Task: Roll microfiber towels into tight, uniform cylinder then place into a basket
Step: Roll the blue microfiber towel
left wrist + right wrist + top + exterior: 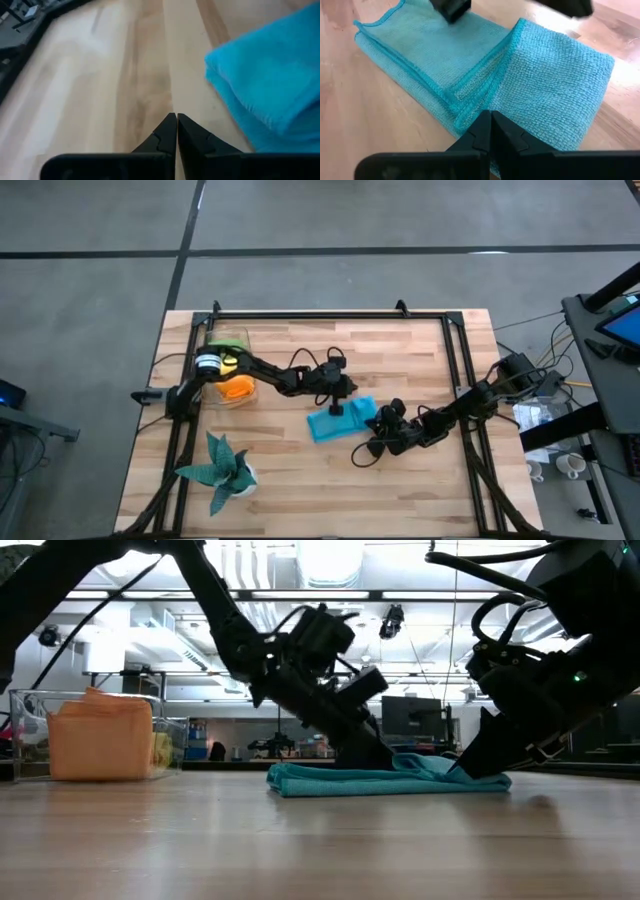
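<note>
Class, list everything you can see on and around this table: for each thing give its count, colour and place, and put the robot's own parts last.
Blue towel: one, bright blue, partly folded, flat on the table near its middle.
Rolled towels: orange, yellow and lime green ones, inside the basket; the exact count cannot be told.
Basket: one, clear, at the table's far left.
Plant: one, dark teal leaves in a white pot, near left corner.
Frame: one, black metal, around the table's edges.
Table: one, light wood.
Left claw: one, dark, shut, just behind the blue towel.
Right claw: one, dark, shut, at the towel's right end.
</note>
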Tool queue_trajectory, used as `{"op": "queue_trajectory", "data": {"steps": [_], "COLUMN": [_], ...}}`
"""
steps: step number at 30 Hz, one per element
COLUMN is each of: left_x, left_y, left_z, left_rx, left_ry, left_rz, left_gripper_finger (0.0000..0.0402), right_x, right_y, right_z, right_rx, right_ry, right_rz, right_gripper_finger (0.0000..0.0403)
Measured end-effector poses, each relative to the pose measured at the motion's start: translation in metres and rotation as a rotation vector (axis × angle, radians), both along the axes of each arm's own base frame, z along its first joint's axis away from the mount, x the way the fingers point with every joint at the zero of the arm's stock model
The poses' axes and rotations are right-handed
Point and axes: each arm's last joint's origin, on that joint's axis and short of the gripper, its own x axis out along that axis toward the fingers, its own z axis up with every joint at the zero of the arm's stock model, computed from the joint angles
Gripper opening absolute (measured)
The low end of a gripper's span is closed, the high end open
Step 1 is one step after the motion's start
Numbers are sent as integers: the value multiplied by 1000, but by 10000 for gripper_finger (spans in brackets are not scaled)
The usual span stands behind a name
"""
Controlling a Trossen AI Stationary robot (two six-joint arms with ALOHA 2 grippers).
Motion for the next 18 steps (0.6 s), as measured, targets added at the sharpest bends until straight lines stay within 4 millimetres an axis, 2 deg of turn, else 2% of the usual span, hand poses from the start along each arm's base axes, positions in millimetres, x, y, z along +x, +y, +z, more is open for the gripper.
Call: {"op": "queue_trajectory", "data": {"steps": [5, 8, 18], "left_x": [-4, -6, -7], "left_y": [-3, -8, -14], "left_z": [24, 32, 33], "left_rx": [2, -11, -23], "left_ry": [-14, -7, -2], "left_rz": [-4, -16, -28], "left_gripper_finger": [0, 0, 0], "right_x": [0, 0, 0], "right_y": [0, 0, 0], "right_z": [0, 0, 0], "right_rx": [-9, -11, -11], "right_ry": [4, 5, 5], "right_rz": [7, 10, 10], "right_gripper_finger": [9, 9, 9]}}
